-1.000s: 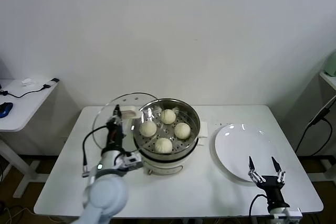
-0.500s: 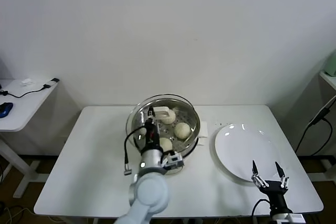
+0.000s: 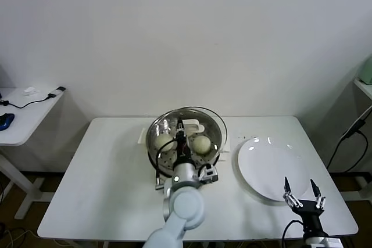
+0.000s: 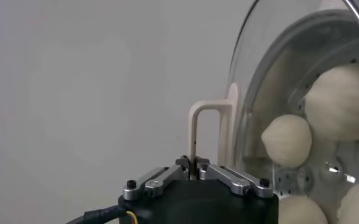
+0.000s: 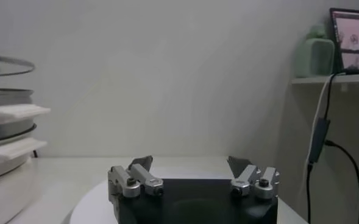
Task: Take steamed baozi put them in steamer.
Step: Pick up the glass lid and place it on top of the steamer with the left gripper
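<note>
Hovering glass lid (image 3: 187,126) over steamer (image 3: 168,158), plate (image 3: 270,169) beside.

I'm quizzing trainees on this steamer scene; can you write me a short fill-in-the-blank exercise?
1. The left gripper is shut on the ____ handle.
2. The baozi lie inside the ____.
3. The plate holds ____ baozi.
4. The right gripper, at the plate's near edge, is ____.

Missing words: lid's; steamer; no; open

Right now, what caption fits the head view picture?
Left gripper holds the glass lid over the steamer; right gripper waits open.
</note>
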`<state>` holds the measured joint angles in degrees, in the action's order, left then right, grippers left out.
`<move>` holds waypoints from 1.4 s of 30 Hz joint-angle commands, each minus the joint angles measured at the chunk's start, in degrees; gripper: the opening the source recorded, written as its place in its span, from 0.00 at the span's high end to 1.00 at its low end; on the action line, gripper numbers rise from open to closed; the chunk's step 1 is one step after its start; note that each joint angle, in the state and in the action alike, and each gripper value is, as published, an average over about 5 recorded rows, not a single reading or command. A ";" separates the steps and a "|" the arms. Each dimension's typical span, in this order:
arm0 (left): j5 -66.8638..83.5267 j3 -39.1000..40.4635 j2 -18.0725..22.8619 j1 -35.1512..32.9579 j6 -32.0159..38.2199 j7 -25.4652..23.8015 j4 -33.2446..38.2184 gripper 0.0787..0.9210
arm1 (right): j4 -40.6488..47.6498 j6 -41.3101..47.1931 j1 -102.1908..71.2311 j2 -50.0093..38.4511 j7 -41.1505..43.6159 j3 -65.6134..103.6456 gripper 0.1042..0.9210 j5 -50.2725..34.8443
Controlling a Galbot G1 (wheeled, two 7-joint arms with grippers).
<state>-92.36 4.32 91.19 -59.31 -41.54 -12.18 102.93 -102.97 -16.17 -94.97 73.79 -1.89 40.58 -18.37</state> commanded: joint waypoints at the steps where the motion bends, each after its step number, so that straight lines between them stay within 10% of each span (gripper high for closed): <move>1: -1.33 -0.51 1.12 1.04 -0.37 0.88 -4.84 0.93 | 0.23 -0.76 0.13 0.21 -0.10 0.31 0.12 -0.09; 30: -1.43 -1.79 -1.45 -0.01 1.31 2.48 -4.24 0.93 | 1.27 -2.88 0.89 1.03 0.21 -0.18 0.12 2.09; 42: 9.36 0.38 -4.72 -1.96 1.87 2.79 5.73 0.55 | -0.03 0.39 1.57 0.88 0.92 -0.85 0.12 1.02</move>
<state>-90.96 3.85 88.35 -60.12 -40.13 -9.94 101.40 -102.62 -17.61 -93.69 74.75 -1.55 39.92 -17.17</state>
